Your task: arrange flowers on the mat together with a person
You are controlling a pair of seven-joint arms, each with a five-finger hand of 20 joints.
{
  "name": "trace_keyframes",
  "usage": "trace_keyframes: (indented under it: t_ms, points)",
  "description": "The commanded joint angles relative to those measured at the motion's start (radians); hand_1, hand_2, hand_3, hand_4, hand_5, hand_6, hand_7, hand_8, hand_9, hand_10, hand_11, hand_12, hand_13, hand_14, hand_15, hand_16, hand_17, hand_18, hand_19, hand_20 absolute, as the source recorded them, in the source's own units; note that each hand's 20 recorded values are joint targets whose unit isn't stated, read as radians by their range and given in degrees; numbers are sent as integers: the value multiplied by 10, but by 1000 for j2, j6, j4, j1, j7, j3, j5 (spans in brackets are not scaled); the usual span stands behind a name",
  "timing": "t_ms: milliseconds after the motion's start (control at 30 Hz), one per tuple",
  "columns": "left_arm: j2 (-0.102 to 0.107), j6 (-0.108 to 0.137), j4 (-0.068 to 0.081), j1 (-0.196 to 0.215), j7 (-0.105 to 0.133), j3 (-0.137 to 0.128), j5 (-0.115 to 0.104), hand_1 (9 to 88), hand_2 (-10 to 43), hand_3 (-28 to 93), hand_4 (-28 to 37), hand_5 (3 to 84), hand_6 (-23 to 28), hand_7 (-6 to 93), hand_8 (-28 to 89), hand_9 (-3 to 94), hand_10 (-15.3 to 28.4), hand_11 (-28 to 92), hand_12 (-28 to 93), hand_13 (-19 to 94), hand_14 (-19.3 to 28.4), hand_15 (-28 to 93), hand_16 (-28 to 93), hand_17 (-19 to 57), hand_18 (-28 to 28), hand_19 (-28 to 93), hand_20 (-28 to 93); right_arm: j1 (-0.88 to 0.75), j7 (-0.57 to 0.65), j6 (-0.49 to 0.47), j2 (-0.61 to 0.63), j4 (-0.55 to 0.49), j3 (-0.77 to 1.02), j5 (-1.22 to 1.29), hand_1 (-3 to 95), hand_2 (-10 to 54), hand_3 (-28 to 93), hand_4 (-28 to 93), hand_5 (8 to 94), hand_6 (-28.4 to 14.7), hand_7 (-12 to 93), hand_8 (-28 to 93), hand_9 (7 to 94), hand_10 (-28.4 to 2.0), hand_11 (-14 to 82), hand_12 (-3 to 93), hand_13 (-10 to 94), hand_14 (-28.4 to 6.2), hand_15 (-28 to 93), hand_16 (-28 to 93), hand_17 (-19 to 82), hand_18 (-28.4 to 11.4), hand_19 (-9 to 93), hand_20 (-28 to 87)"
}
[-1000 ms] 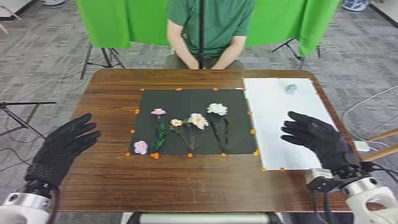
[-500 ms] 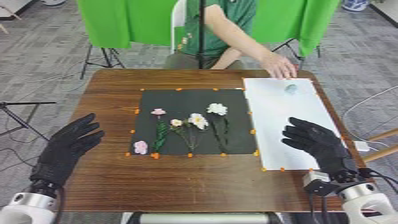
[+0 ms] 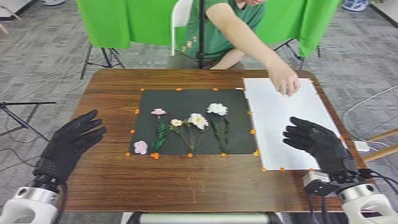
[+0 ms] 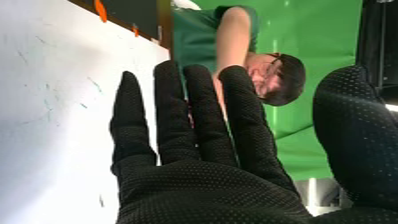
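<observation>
Mat (image 3: 185, 145): black | flower-side sheet (image 3: 298, 135): white | shirt (image 3: 266, 30): greenmat (image 3: 182, 97) black | sheet (image 3: 298, 135) white | table (image 3: 115, 182) brown | backdrop (image 3: 120, 20) green

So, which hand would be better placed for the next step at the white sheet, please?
Probably the right hand: it is over the white sheet, like the person's hand; the left hand is across the dark mat.

Lab or studio-like room: green backdrop (image 3: 133, 25), tripod stand (image 3: 108, 57), grey carpet (image 3: 44, 65), trailing cables.
</observation>
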Motion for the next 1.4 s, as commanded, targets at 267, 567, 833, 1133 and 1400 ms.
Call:
trace_keyframes:
  t_ms: [267,567,833,1133,1400]
  points:
    - [12,-41,17,-34,-20,10,7,283,-4,695,-254,334,50,173,-90,295,123,195,181,251,162,311,2,-61,213,472,56,-16,-16,37,-7,0,-8,3,207,20,845,-232,447,-44,151,-89,459,-146,92,220,400,-120,153,295,118,-201,400,259]
    - [-1,-26,10,1,-21,1,0,282,-5,696,-254,334,50,173,-90,295,124,195,181,251,164,311,0,-62,214,471,58,-17,-14,26,-12,2,-16,9,205,21,848,-231,447,-45,153,-90,459,-148,93,220,392,-121,156,296,115,-203,404,260]
    - [-16,-23,-1,47,-18,-18,-17,283,-4,695,-255,336,46,174,-90,296,124,193,181,251,164,309,0,-62,214,471,60,-18,-1,23,8,-10,0,16,204,23,850,-230,445,-46,152,-89,457,-147,93,220,396,-121,159,298,113,-205,406,260]
    - [-1,-23,1,41,-23,-31,-18,283,-4,694,-254,337,48,173,-89,296,123,193,181,252,162,310,2,-63,215,470,63,2,4,-3,-5,0,-31,-11,208,24,850,-231,446,-46,153,-90,460,-146,96,220,417,-121,179,293,115,-206,411,260]
    - [27,-22,-2,28,-27,-40,-15,282,-4,695,-253,336,49,171,-89,295,123,192,181,251,162,309,1,-63,215,468,65,-5,-9,31,-4,-9,-21,-5,206,25,851,-229,445,-46,153,-89,461,-146,96,221,422,-122,192,284,115,-207,411,259]
